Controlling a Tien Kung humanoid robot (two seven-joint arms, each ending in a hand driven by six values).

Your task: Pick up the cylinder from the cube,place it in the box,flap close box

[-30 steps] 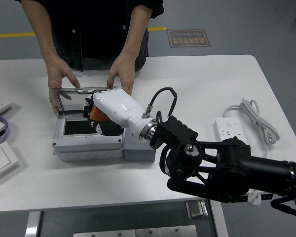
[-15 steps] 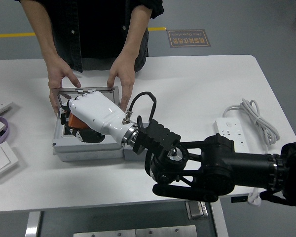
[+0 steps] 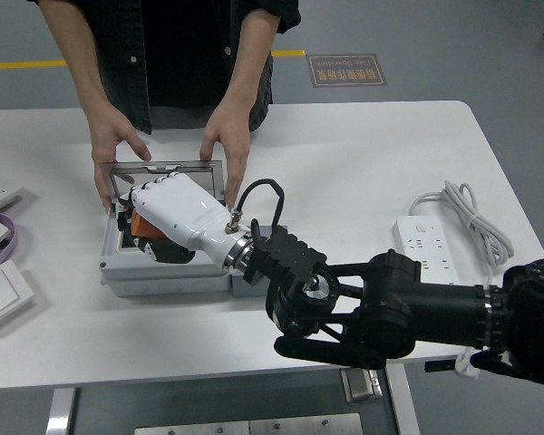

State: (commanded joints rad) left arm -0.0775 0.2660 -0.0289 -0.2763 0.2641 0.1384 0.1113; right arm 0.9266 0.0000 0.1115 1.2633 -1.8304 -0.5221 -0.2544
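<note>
Item: white five-fingered right hand, clamped on the orange cylinder, at the mouth of the open grey plastic box.
Lid: clear, upright, held by person's hands.
Risk: you retract w/o full release, cylinder drags out; wrist may clip lid.

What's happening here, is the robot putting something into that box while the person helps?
Yes. The robot's right hand is reaching into the open grey box, its white fingers closed around an orange cylinder held at the box's mouth. A person across the table steadies the box with both hands, gripping the raised lid at its two ends. The lid is not yet shut. A white power strip lies off to the right.
</note>
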